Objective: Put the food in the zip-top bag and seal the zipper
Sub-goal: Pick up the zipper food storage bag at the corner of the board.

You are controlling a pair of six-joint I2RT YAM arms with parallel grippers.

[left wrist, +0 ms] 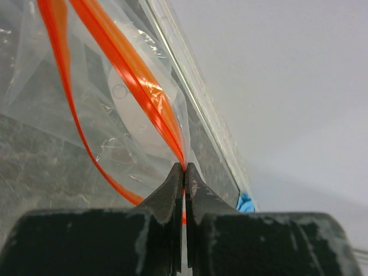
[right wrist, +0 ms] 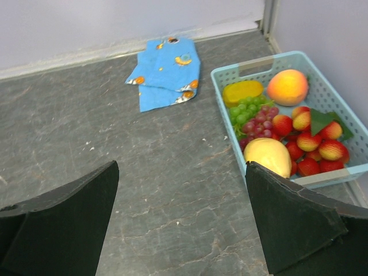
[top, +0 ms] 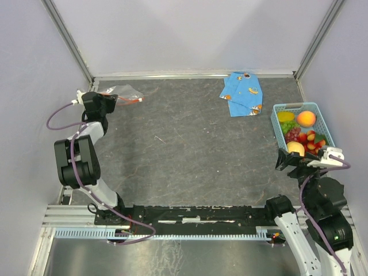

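Observation:
The clear zip-top bag [top: 125, 92] is held up over the far left of the table, its orange-red zipper [top: 131, 100] along its mouth. My left gripper [top: 107, 101] is shut on the bag's mouth edge; in the left wrist view the zipper [left wrist: 135, 77] runs into my closed gripper [left wrist: 184, 170]. The food sits in a light-blue basket [top: 278, 109] at the right: peach [right wrist: 287, 86], lemon [right wrist: 242, 92], pale apple [right wrist: 267, 156], grapes [right wrist: 253, 115] and round red-and-yellow fruits. My right gripper [right wrist: 181, 172] is open and empty, just near-left of the basket.
A folded blue patterned cloth [top: 243, 94] lies at the back, right of centre. Grey walls and metal frame rails [top: 190, 74] close in the table at back, left and right. The arms' base rail [top: 190, 215] runs along the near edge.

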